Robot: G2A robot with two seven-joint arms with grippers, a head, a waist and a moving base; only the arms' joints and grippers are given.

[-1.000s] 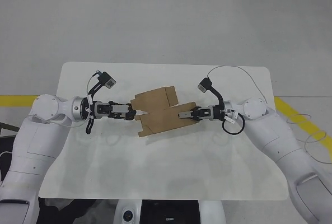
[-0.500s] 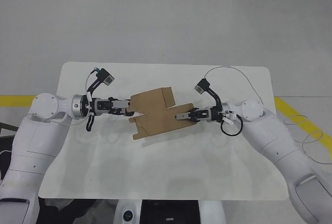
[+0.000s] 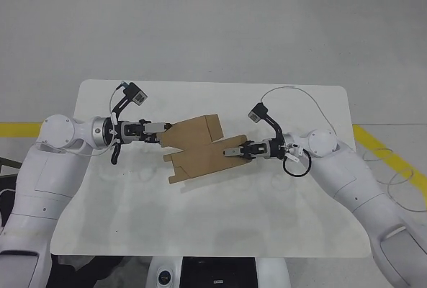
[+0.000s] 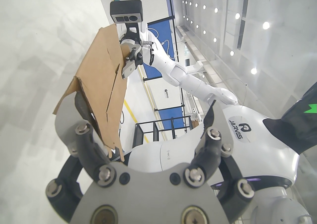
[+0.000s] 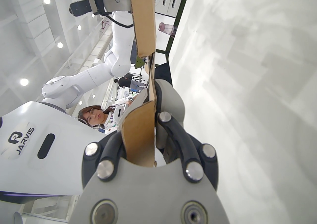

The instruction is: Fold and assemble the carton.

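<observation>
A flat brown carton (image 3: 199,147) hangs tilted above the middle of the white table (image 3: 199,223). My right gripper (image 3: 229,152) holds its right edge. In the right wrist view this gripper (image 5: 152,97) is shut on the cardboard (image 5: 142,12), which runs edge-on between its fingers. My left gripper (image 3: 163,132) is at the carton's left corner. In the left wrist view it (image 4: 143,116) stands open. One of its fingers (image 4: 71,111) lies against the carton's corner (image 4: 104,78), and the other is well apart from it.
White tabletop surrounds the carton on all sides, with wide room toward the front. A thin cable (image 3: 307,90) loops over the table's far right corner. Yellow floor tape (image 3: 11,129) runs past both table ends.
The carton has shifted left with the right gripper. The left gripper has moved toward the table's far side along the carton's left corner.
</observation>
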